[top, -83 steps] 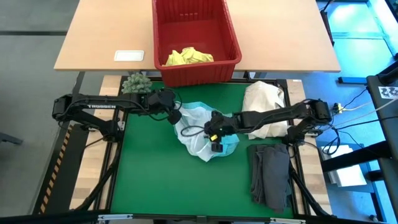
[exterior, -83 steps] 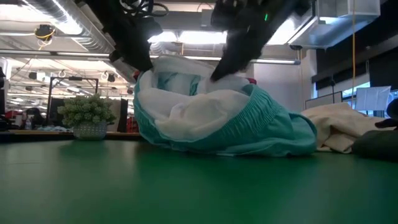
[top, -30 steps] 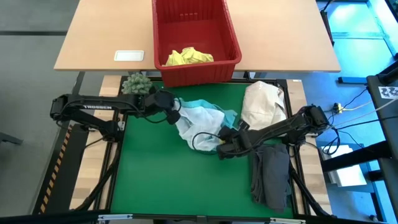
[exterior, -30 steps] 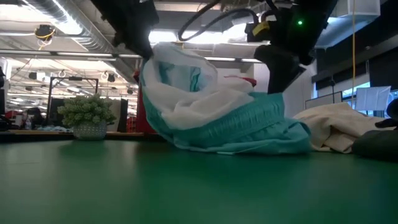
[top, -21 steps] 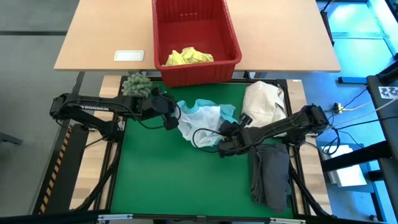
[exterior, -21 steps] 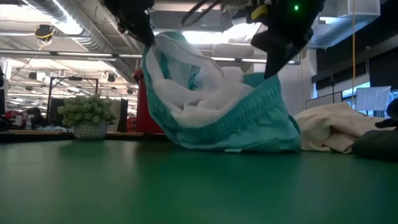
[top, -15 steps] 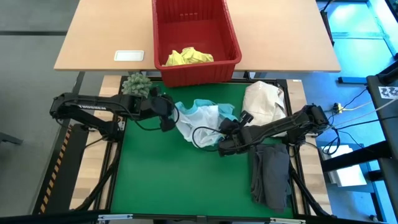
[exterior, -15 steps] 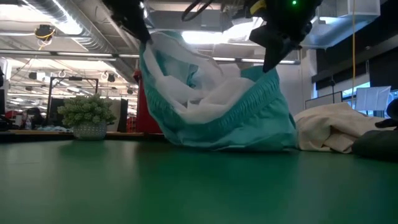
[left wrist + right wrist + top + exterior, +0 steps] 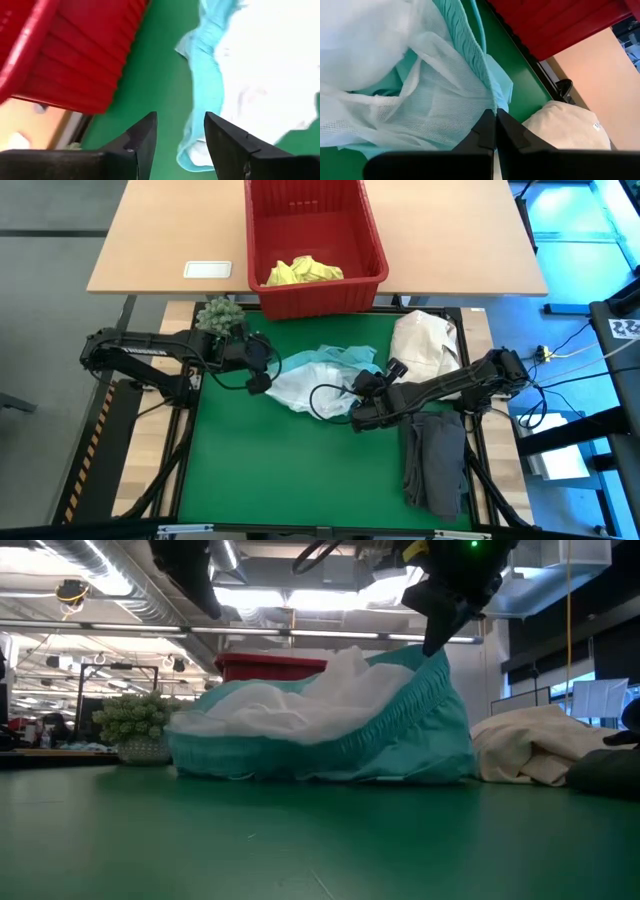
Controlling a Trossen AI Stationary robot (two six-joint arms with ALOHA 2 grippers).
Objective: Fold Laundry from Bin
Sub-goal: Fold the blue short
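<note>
Mid-mat, my right gripper (image 9: 362, 418) stays clenched on the turquoise garment's (image 9: 322, 380) ribbed edge, lifting that end. The crumpled cloth shows white mesh lining and slumps lengthwise toward the mat's left edge, where my left gripper (image 9: 257, 382) hangs released beside it. Beyond, the red bin (image 9: 312, 242) holds a yellow garment (image 9: 303, 271), partly hidden.

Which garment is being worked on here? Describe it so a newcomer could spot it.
On the green mat, just in front of the red bin, lies a crumpled turquoise garment with white mesh lining. The neighbouring cream bundle and grey pile are plain.
</note>
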